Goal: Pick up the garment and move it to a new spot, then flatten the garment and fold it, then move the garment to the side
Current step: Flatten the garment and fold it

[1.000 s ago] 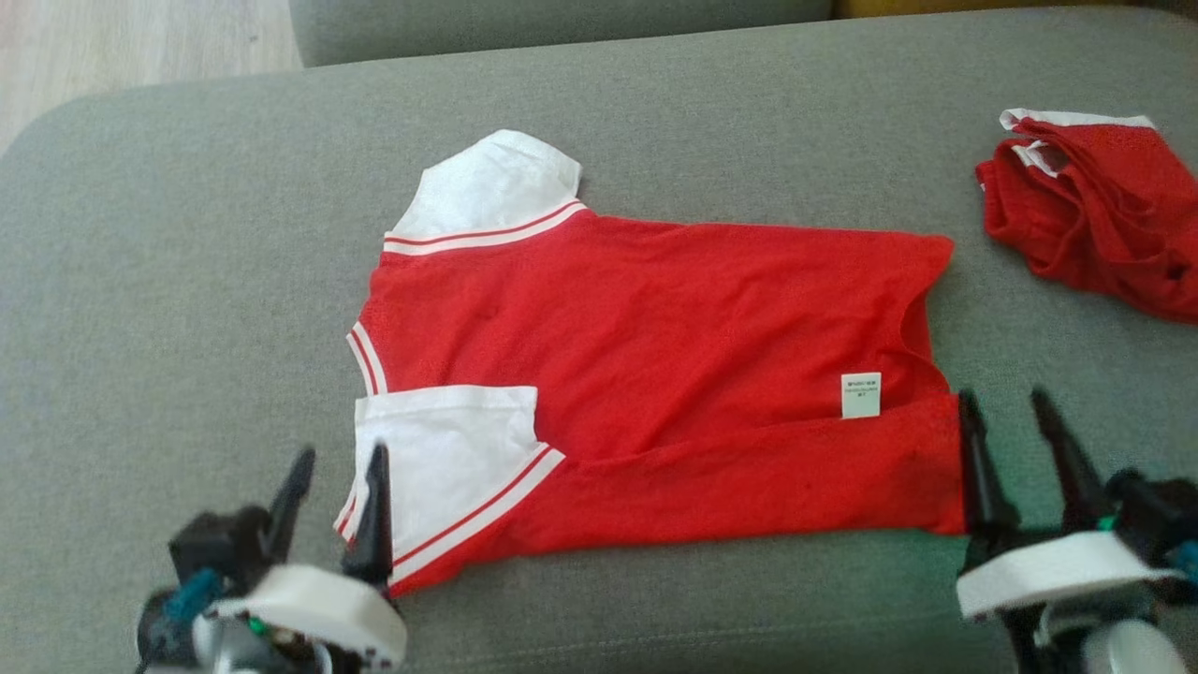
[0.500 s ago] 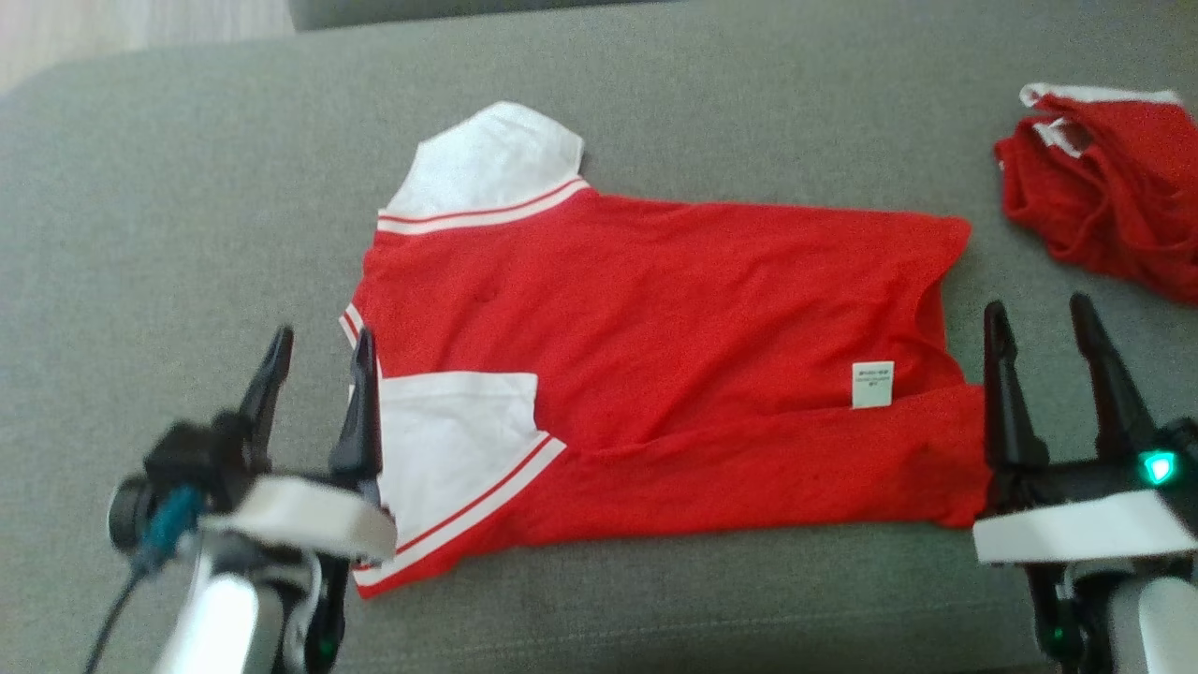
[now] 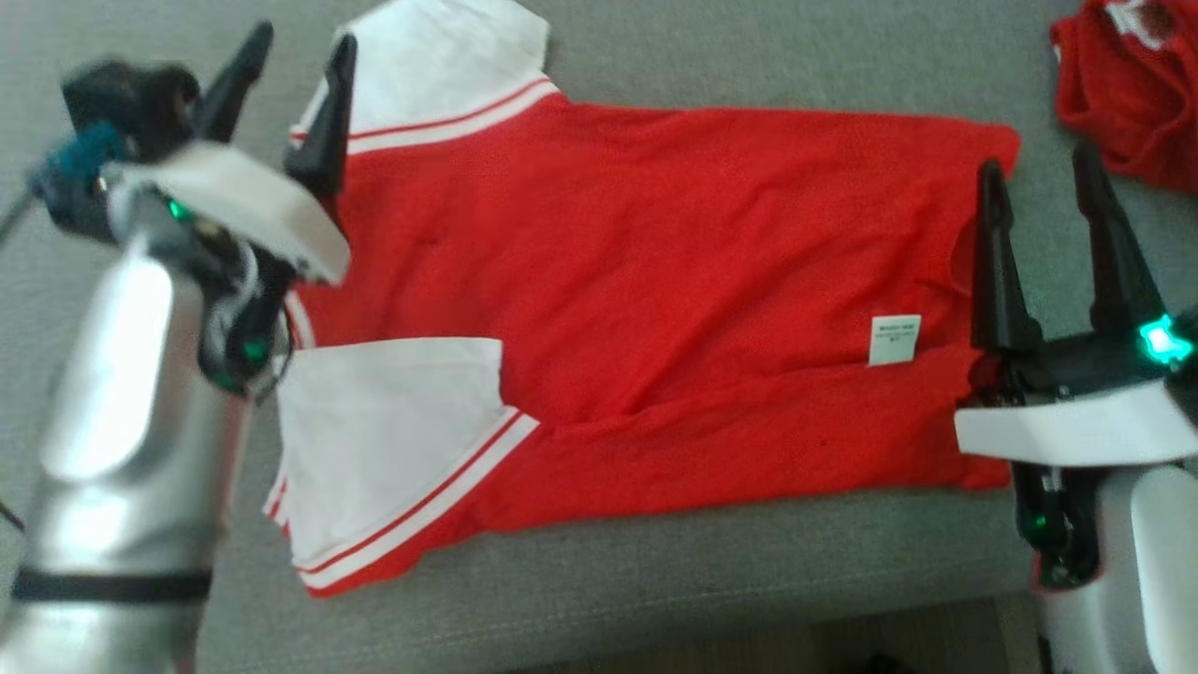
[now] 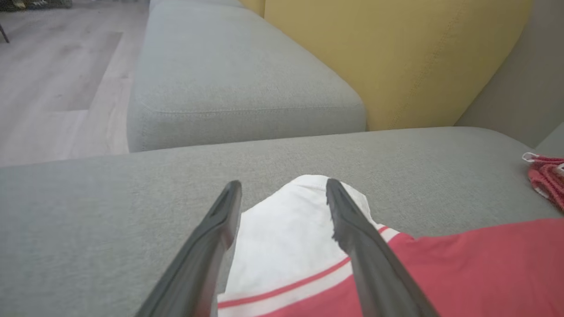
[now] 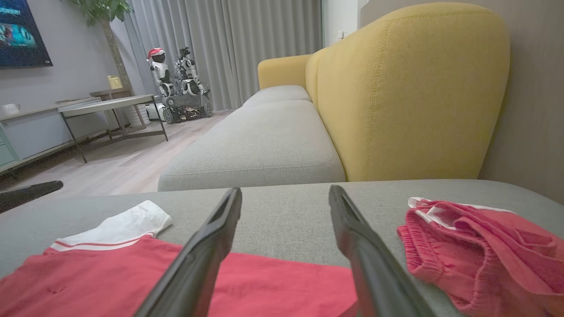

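A grey cushion (image 3: 655,580) is stretching under both grippers. The red shirt (image 3: 655,281) is lying flat on it between them, near edge folded over, its far white sleeve (image 3: 440,65) sitting beneath the left gripper (image 3: 304,37). Crumpled red shorts (image 3: 1123,103) are lying just beyond the right gripper (image 3: 1038,159). Both grippers are hovering with jaws spread wide, holding nothing. A white label (image 3: 895,339) is showing just left of the right gripper

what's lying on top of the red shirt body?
Its near edge is folded up over the red shirt, carrying one white sleeve; a small white label sits at the fold. Fabric under the fold is hidden.
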